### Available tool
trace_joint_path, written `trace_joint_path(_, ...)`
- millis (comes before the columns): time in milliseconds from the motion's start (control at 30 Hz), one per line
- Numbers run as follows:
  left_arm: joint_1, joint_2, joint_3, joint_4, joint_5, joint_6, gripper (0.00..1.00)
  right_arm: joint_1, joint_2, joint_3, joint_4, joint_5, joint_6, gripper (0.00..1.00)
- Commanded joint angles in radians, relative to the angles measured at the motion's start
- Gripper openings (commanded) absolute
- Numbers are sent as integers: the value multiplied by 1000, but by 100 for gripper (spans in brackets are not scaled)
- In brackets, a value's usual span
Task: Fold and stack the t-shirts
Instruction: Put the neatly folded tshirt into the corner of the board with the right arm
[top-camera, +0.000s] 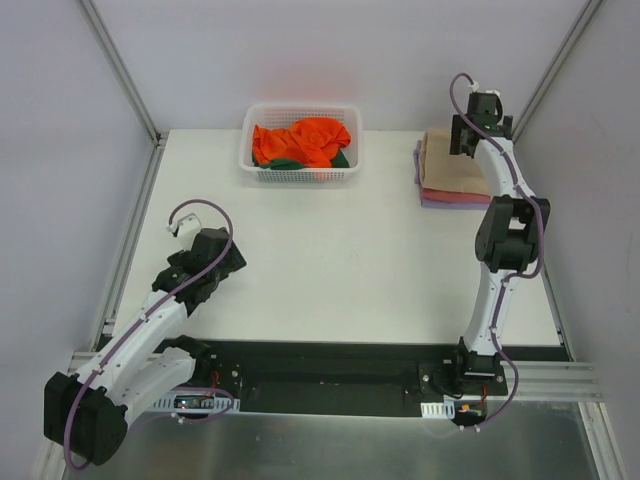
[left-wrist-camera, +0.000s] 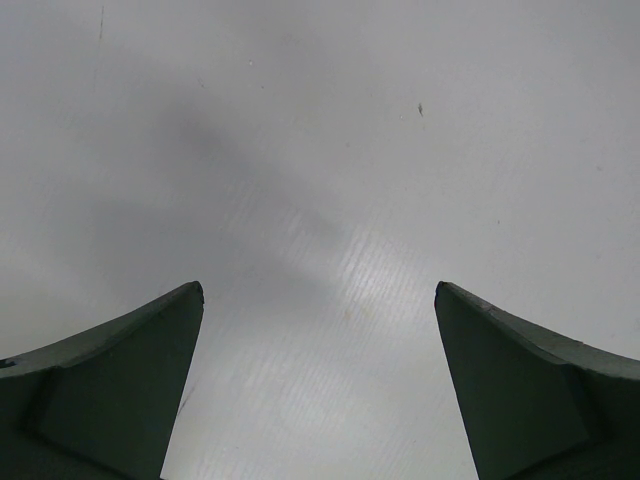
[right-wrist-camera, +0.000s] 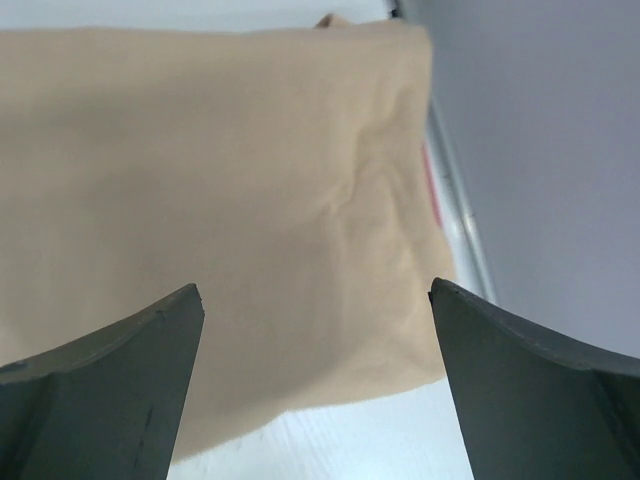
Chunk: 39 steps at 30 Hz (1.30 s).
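Observation:
A folded beige t-shirt (top-camera: 446, 160) lies on top of a pink and a lavender folded t-shirt (top-camera: 440, 199) at the table's far right. My right gripper (top-camera: 468, 138) hangs over this stack. In the right wrist view its jaws (right-wrist-camera: 316, 300) stand wide open above the beige cloth (right-wrist-camera: 220, 180), holding nothing, and a thin pink edge (right-wrist-camera: 431, 190) shows beside the beige. An orange t-shirt (top-camera: 300, 141) and a dark green one (top-camera: 285, 163) lie crumpled in the white basket (top-camera: 299, 175). My left gripper (top-camera: 228, 262) is open over bare table (left-wrist-camera: 318, 295).
The white lattice basket stands at the back centre of the white table (top-camera: 330, 260). Grey walls and metal frame rails (top-camera: 125, 250) border the table. The right table edge and wall (right-wrist-camera: 540, 150) run close beside the stack.

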Motion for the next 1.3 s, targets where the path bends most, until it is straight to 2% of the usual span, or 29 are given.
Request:
trace_joint_path(0, 9, -24, 23, -11, -7, 2, 99, -15, -171, -131, 45, -307, 70, 97)
trace_joint_path(67, 9, -30, 19, -11, -5, 5, 99, -15, -198, -201, 89, -359, 24, 97)
trace_joint_path(200, 9, -53, 6, -9, -7, 8, 99, -15, -187, -241, 64, -313, -107, 97)
trace_joint_path(300, 9, -64, -4, -9, -12, 6, 99, -15, -192, -307, 61, -374, -253, 97)
trace_joint_path(400, 9, -61, -9, -9, -16, 5, 99, -15, -202, -369, 78, -434, -316, 97)
trace_joint_path(567, 10, -33, 3, -11, -10, 2, 99, -27, -147, -345, 81, -552, -264, 97)
trace_joint_path(767, 9, -41, 0, -9, -12, 5, 99, -55, -81, -275, 73, -554, -180, 97)
trace_joint_path(933, 10, -70, -4, -11, -10, 11, 99, -98, -95, -268, 53, -620, -94, 96)
trace_joint_path(1133, 9, -113, 19, -12, 24, 25, 99, -102, -248, -255, 52, -588, -45, 96)
trace_joint_path(1267, 10, -146, 29, -11, 53, 43, 99, -102, -447, -388, 84, -602, 27, 96)
